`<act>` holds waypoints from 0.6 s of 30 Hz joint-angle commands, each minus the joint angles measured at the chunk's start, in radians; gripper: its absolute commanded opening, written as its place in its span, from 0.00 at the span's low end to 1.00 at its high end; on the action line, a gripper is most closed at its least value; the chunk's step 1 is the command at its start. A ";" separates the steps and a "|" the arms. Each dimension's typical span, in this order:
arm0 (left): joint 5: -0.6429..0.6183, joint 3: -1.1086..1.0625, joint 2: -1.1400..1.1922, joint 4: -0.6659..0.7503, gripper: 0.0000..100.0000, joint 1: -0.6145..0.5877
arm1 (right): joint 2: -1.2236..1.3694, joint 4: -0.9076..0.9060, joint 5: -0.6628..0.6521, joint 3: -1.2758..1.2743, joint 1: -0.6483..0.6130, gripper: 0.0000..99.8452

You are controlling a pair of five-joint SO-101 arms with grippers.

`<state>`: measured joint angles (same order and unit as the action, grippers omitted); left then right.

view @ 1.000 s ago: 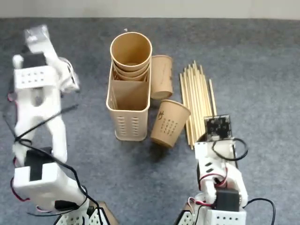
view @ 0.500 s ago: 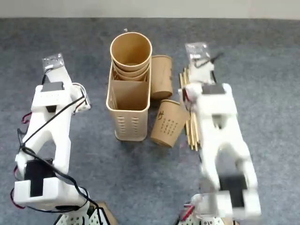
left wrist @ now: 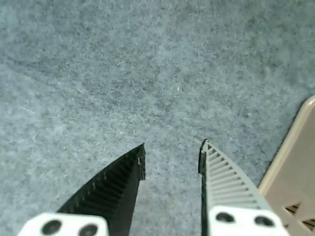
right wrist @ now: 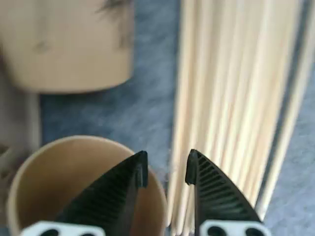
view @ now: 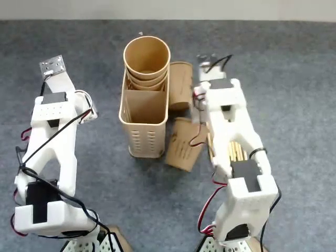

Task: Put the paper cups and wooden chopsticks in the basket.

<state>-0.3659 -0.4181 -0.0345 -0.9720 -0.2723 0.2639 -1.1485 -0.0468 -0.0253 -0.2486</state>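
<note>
Left fingers [left wrist: 118,182]: released, over desk [view: 294,79], 9 o'clock of basket [view: 143,131]
Right fingers [right wrist: 211,187]: released, empty, above paper cup [right wrist: 59,177] rim; wooden chopsticks [right wrist: 236,88] at cup's 3 o'clock

Centre frame, the basket [view: 143,139] holds stacked cups [view: 147,56] in its upper compartment. A lying cup [view: 181,86] sits right of it, a second cup [view: 182,144] lower right, and chopsticks [right wrist: 231,88] farther right.

Nothing legible is showing; the tipped paper cup [view: 182,151], lying at the basket's [view: 143,139] four o'clock, is bearing faint, unreadable dark print.
</note>
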 commanded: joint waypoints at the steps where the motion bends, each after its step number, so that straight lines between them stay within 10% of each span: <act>1: -0.011 0.002 -0.035 0.012 0.20 -0.012 | -0.096 -0.153 -0.031 0.025 -0.093 0.14; 18: -0.011 0.002 -0.035 0.015 0.20 -0.012 | -0.343 -0.542 -0.040 -0.031 -0.183 0.14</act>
<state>-0.3659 -0.4181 -0.0345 -0.9705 -0.2754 -0.0199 -1.6425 -0.0775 -0.0253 -0.3775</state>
